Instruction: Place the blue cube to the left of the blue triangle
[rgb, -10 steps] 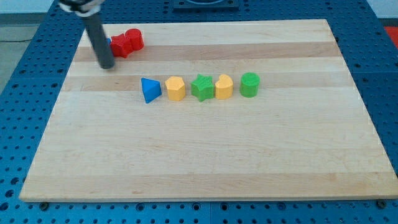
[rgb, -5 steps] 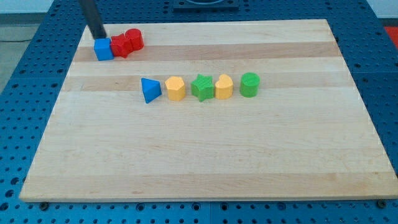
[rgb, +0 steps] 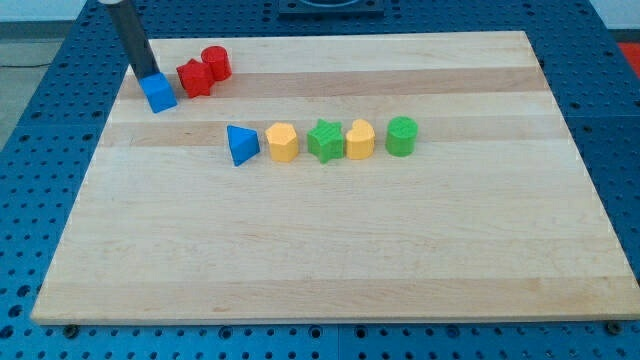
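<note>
The blue cube (rgb: 158, 93) sits near the board's upper left corner, slightly turned. My tip (rgb: 144, 78) touches the cube's upper left side. The blue triangle (rgb: 241, 144) lies lower and to the right of the cube, at the left end of a row of blocks in the middle of the board. A wide gap of bare wood lies between the cube and the triangle.
Two red blocks (rgb: 195, 77) (rgb: 215, 62) sit just right of the blue cube. Right of the triangle stand a yellow block (rgb: 283, 142), a green star-like block (rgb: 324, 140), a yellow block (rgb: 360, 139) and a green cylinder (rgb: 402, 135). The wooden board (rgb: 320, 260) lies on a blue perforated table.
My tip went from in front of the cube to behind it, then shifted left. The blue cube slid down and left, away from the red blocks, and turned slightly.
</note>
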